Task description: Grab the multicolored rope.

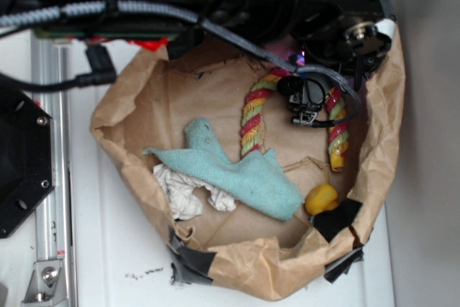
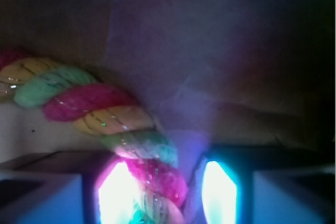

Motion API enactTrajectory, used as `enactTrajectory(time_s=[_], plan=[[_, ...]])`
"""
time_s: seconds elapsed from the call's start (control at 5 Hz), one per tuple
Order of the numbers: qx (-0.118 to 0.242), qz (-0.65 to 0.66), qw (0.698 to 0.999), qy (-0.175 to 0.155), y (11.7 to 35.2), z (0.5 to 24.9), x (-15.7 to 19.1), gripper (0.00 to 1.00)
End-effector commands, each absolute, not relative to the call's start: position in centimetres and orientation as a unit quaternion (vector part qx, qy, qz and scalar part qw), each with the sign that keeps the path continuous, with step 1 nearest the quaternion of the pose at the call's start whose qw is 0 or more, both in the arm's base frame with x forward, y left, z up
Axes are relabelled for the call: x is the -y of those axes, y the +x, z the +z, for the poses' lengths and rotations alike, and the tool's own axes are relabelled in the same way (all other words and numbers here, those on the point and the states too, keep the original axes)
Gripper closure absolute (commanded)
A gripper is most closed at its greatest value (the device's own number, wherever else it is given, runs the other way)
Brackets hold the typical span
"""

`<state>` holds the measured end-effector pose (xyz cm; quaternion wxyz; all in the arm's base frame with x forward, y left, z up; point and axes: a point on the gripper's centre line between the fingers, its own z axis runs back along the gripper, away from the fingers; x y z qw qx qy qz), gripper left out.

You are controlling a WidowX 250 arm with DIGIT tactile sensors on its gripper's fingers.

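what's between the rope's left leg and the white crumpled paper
The teal cloth lies between the multicolored rope and the white crumpled paper, overlapping both; the exterior view shows it.

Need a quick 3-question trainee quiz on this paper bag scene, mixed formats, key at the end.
1. True or false: the teal cloth lies on top of the yellow duck.
2. In the wrist view, what sits between the fingers of the hand?
A. multicolored rope
B. white crumpled paper
C. nothing
3. Fill in: all items lie inside a brown ____.

Key: 1 false, they lie side by side; 2 A; 3 paper bag.
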<state>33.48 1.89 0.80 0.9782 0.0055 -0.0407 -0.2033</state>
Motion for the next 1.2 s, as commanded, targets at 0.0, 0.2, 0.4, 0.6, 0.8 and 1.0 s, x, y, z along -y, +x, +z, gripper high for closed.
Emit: enactTrajectory(time_s=[0.0,0.2,0.4,0.6,0.8,1.0], plan=[[0.079,-0.249,0.965,0.027,31.1,4.2,2.8,1.0],[0.091,-0.187,0.978,0.03,29.8,9.2,3.6,1.0],[0.08,-0.108,0.99,0.033,29.8,14.2,3.3,1.0],[0.056,-0.044,0.997,0.021,29.3,16.9,2.7,1.0],[0.056,-0.018,0.998,0.019,29.0,17.4,2.3,1.0],[0.052,0.042,0.998,0.007,28.5,17.6,1.7,1.0]])
